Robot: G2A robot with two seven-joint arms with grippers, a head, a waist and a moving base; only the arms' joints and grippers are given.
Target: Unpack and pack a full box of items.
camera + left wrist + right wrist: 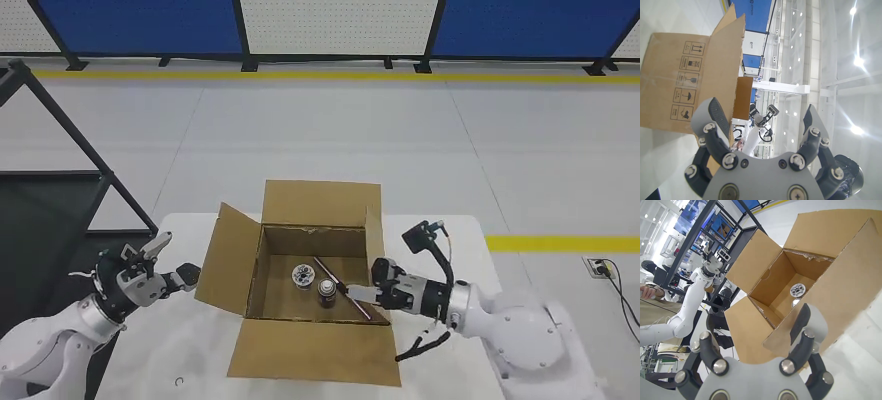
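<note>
Plainly, the cardboard box (pixel 312 350) sits in the middle of the white counter (pixel 190 345) with its flaps folded outward. Down on its floor are a round perforated metal disc (pixel 302 273), a small silver-capped bottle (pixel 327 291) and a thin dark-red rod (pixel 322 266) lying slantwise toward the wall on the right of the top view. The right tool (pixel 757 315) is close against that wall, fingers spread wide and holding nothing. The left tool (pixel 762 106) hangs just outside the flap at the left of the top view, likewise wide apart and empty. I'd reckon the disc is rigid and weighty for its size, and since it lies flat it wants pinching across its rim. The bottle looks smooth and apt to slip or tip, so the body below the cap seems the safest hold. The rod should be light and stiff, best taken near mid-length. The flaps look bendy and would give if nudged.
</note>
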